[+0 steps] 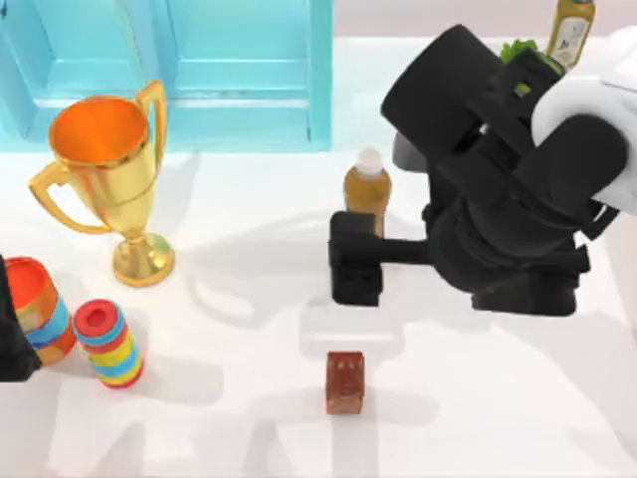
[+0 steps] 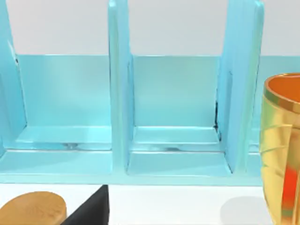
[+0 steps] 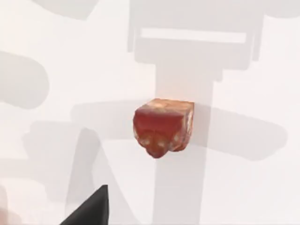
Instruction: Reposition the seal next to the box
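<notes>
The seal (image 1: 345,381) is a small reddish-brown block with golden specks, standing on the white table near the front, a little right of centre. The right wrist view looks down on the seal (image 3: 163,126), with one black fingertip (image 3: 93,208) at the picture's edge. My right gripper (image 1: 356,261) hovers behind the seal, apart from it, open and holding nothing. The light blue box (image 1: 199,70) stands at the back left, and its compartments (image 2: 178,108) face the left wrist camera. My left gripper (image 1: 8,334) is parked at the table's left edge.
A gold trophy (image 1: 109,169) stands in front of the box. A striped ring stack (image 1: 109,344) and an orange striped cup (image 1: 40,309) sit at the left. An amber bottle (image 1: 367,187) is just behind my right gripper. Another bottle (image 1: 570,30) stands at the back right.
</notes>
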Controlling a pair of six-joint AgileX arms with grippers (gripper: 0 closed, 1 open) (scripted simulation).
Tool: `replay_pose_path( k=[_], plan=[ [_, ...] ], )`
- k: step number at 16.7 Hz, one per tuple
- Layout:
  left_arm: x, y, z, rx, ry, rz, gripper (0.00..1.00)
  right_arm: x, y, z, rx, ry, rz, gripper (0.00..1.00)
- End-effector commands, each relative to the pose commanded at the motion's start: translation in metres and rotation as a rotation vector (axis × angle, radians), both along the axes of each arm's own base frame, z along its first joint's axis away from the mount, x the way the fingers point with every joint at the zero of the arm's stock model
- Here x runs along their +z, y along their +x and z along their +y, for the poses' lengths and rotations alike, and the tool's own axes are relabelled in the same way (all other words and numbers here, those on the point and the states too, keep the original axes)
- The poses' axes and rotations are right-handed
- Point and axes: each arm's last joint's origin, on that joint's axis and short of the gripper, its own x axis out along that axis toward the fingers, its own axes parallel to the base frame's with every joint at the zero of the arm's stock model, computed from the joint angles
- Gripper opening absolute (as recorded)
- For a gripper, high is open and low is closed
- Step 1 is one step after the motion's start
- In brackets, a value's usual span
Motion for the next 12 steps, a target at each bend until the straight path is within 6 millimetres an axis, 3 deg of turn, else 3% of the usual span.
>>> replay_pose_path(
  k=[3, 6, 12],
  plan=[
    [0.0, 0.0, 0.0, 0.0, 0.0, 0.0, 1.0, -0.02, 0.015, 0.044, -0.018, -0.111, 0.13, 1.0],
    [0.0, 0.0, 0.0, 0.0, 0.0, 0.0, 1.0, -0.037, 0.024, 0.071, -0.037, -0.187, 0.207, 1.0],
    [0.0, 0.0, 0.0, 0.0, 0.0, 0.0, 1.0, -0.046, 0.03, 0.082, -0.049, -0.221, 0.239, 1.0]
  ],
)
